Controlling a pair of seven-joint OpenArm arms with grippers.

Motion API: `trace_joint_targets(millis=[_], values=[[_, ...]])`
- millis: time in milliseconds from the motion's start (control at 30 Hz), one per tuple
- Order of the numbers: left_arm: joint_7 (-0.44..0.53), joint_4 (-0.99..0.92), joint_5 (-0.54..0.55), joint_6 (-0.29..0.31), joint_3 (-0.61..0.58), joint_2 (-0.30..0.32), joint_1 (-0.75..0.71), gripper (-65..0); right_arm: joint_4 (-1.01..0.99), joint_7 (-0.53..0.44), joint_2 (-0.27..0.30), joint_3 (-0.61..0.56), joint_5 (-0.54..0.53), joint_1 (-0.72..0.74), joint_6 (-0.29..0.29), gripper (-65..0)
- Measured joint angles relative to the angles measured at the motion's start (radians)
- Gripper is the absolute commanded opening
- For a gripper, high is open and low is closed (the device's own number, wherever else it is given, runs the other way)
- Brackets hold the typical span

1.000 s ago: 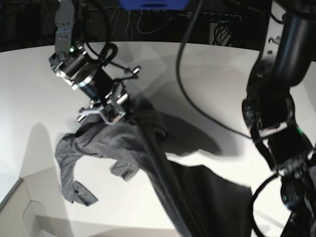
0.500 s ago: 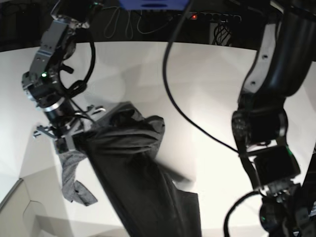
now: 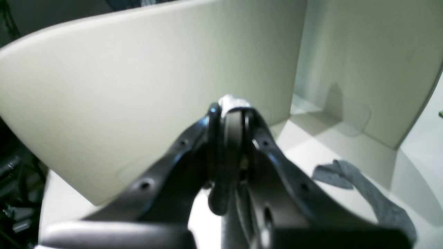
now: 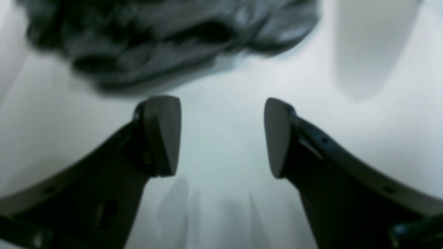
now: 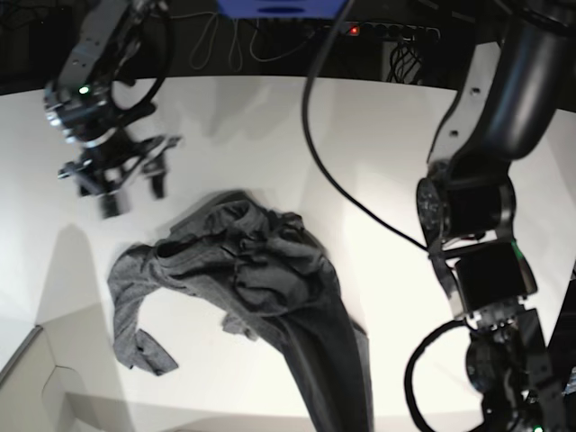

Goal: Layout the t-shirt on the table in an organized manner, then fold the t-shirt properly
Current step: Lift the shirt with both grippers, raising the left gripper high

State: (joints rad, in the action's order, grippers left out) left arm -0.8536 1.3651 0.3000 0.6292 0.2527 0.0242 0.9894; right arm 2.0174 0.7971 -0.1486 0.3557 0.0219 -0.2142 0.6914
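The dark grey t-shirt (image 5: pixel 252 261) lies crumpled on the white table (image 5: pixel 378 135), with one sleeve trailing left and a long band running off the view's bottom edge. My right gripper (image 5: pixel 132 193) hovers up and left of the heap, open and apart from it. In the right wrist view its fingers (image 4: pixel 162 135) stand wide with nothing between them, and the t-shirt (image 4: pixel 166 38) is blurred beyond the tips. My left gripper (image 3: pixel 232 110) is shut, with a dark strip of the shirt pinched between its fingers. A grey fold of the t-shirt (image 3: pixel 363 193) lies beside it.
A beige panel (image 5: pixel 27 387) stands at the table's lower left corner, and its walls (image 3: pixel 155 86) fill the left wrist view. A black cable (image 5: pixel 310 153) crosses the table toward the left arm (image 5: pixel 472 225). Cables and a blue object (image 5: pixel 279 7) lie behind the far edge.
My right gripper has let go of the t-shirt, opened, and drawn back. The cloth that was stretched between the arms has dropped into a crumpled heap.
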Motion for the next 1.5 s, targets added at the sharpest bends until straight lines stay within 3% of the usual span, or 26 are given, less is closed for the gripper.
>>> trace_joint_targets(millis=[167, 533, 700, 967, 1267, 1500], values=[[0.013, 0.004, 0.007, -0.001, 0.0, -0.025, 0.0, -65.0, -0.007, -0.012, -0.008, -0.271, -0.023, -0.016, 0.004, -26.7], [0.003, 0.004, 0.007, 0.0, 0.001, -0.032, -0.008, -65.0, -0.344, -0.03, -0.003, -0.431, -0.013, 0.118, 0.004, -26.3], [0.002, 0.004, -0.013, -0.001, 0.006, -0.026, -0.009, -65.0, -0.473, -0.161, -0.002, -0.448, -0.011, 0.18, 0.003, -26.3], [0.006, 0.004, -0.048, -0.001, 0.007, -0.033, -0.008, -65.0, -0.681, -0.177, -0.001, -0.442, -0.005, 0.324, 0.003, -26.5], [0.006, 0.004, -0.049, -0.001, 0.008, -0.024, -0.009, -65.0, -0.768, -0.187, -0.001, -0.442, -0.008, 0.413, 0.003, -26.5], [0.006, 0.004, -0.049, -0.001, 0.008, -0.024, -0.009, -65.0, -0.837, -0.29, -0.001, -0.442, -0.005, 0.389, 0.003, -26.6]])
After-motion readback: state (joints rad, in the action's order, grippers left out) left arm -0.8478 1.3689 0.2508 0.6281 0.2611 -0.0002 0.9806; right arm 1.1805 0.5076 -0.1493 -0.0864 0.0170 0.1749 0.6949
